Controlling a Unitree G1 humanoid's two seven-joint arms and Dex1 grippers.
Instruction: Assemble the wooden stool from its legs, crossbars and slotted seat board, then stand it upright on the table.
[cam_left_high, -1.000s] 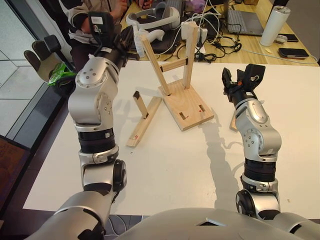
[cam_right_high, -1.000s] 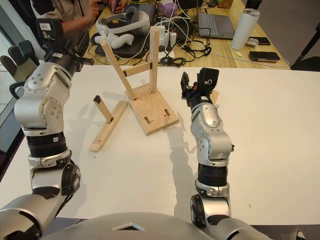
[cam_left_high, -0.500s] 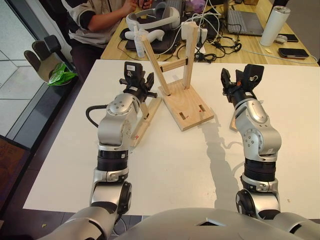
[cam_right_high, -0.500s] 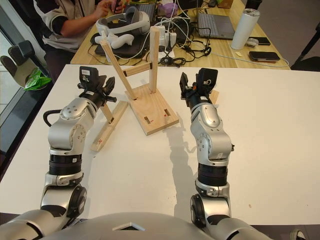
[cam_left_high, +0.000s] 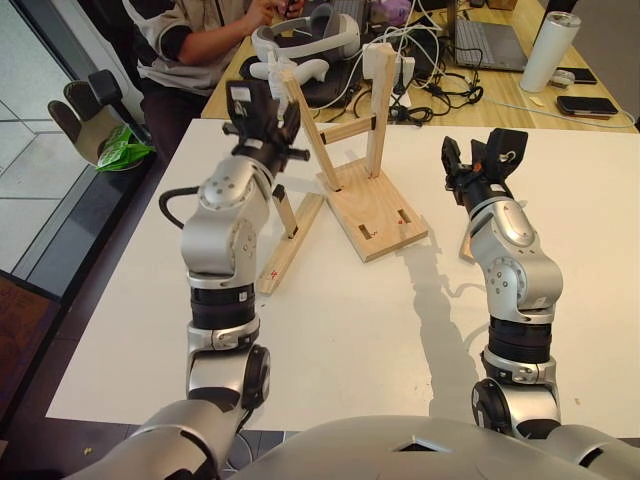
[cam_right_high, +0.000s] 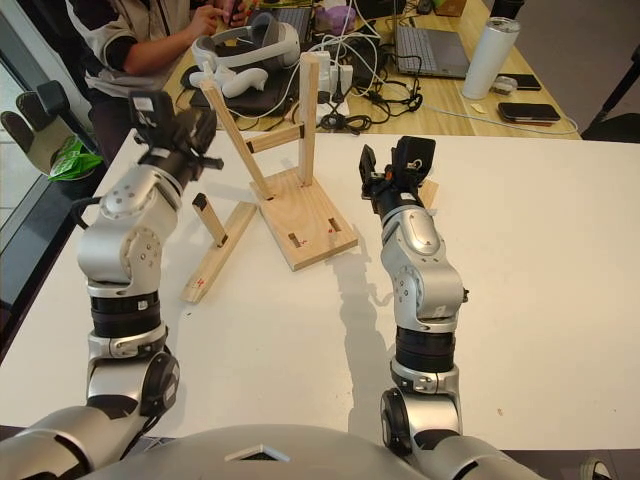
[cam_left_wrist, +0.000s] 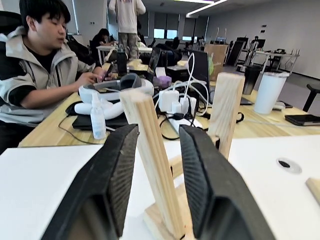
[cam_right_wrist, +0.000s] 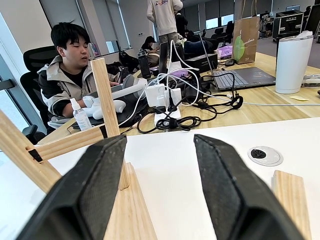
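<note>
Head camera: the slotted seat board (cam_left_high: 378, 215) lies flat on the white tabletop (cam_left_high: 330, 340), with two legs (cam_left_high: 310, 125) and a crossbar (cam_left_high: 348, 130) standing from its far end. The left claw (cam_left_high: 268, 112), spread open, hangs just left of the board's legs. A loose leg piece (cam_left_high: 288, 245) lies left of the board, and the right claw (cam_left_high: 476, 160) is open to its right.

Left wrist: one leg shows between the open fingers (cam_left_wrist: 117, 175), touching neither.

Right wrist: a wood piece (cam_right_wrist: 292, 200) lies right of the board, with cable clutter (cam_right_wrist: 170, 107) behind.
</note>
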